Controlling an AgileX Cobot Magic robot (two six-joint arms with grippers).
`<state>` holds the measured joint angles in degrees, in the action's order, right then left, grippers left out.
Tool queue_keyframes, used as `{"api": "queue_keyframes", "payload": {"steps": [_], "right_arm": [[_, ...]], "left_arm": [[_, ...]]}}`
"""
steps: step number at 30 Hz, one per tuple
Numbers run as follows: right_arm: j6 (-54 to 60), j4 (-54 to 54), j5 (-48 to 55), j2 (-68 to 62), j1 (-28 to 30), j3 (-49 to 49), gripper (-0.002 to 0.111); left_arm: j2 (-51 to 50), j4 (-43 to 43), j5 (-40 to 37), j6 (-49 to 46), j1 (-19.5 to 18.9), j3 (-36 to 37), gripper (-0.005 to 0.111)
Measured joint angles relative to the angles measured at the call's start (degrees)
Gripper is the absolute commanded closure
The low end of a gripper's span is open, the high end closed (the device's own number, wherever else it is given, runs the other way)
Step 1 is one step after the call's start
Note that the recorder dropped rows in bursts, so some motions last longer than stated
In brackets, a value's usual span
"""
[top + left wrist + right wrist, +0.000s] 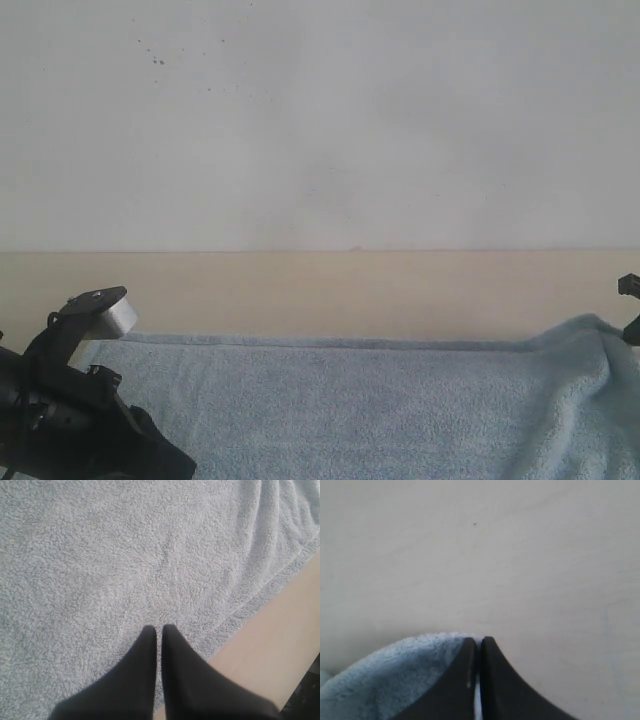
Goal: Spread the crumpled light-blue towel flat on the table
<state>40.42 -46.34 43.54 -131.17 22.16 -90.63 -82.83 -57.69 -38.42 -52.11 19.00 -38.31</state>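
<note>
The light-blue towel (350,400) lies mostly flat across the near part of the beige table (320,285), its hemmed far edge running straight. Its far right corner is lifted into a peak (592,328). My right gripper (479,640) is shut on the towel (395,675) there, with a pale strip of cloth pinched between the fingers; only a bit of it shows at the frame's edge (630,300). My left gripper (158,627) is shut and hovers over the towel (125,555) close to its hem, with nothing visibly held. The left arm (70,400) sits over the towel's left end.
A white wall (320,120) with small dark specks rises behind the table. Bare tabletop (520,555) lies beyond the lifted corner, and a strip of table (280,645) runs beside the hem. A dark drop past the table's edge (307,690) shows in the left wrist view.
</note>
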Motion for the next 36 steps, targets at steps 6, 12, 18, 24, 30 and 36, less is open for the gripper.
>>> {"api": "queue_keyframes", "payload": {"steps": [6, 12, 18, 24, 30, 36], "right_arm": [[0.0, 0.0, -4.6, 3.4, 0.0, 0.0, 0.108], [0.0, 0.1, -7.1, 5.4, 0.0, 0.0, 0.108], [-3.3, 5.8, -6.4, 5.4, 0.0, 0.0, 0.092], [-6.5, 8.4, 2.1, 5.4, 0.0, 0.0, 0.076], [-17.6, 9.9, 18.0, 12.5, 0.0, 0.0, 0.108], [-30.7, 37.8, 17.9, 30.6, -0.1, 15.4, 0.108]], "left_arm": [[0.0, 0.0, 0.0, 0.0, 0.0, 0.0, 0.103], [0.0, 0.0, 0.0, 0.0, 0.0, 0.0, 0.103], [0.0, -0.4, 0.0, 0.0, 0.0, 0.0, 0.103], [-0.6, -0.5, 1.9, -2.2, 0.0, 0.0, 0.103], [-11.2, -7.2, 4.9, -8.1, 0.0, -0.5, 0.103], [-13.1, -9.6, -7.9, -12.1, 0.0, -8.5, 0.103]]}}
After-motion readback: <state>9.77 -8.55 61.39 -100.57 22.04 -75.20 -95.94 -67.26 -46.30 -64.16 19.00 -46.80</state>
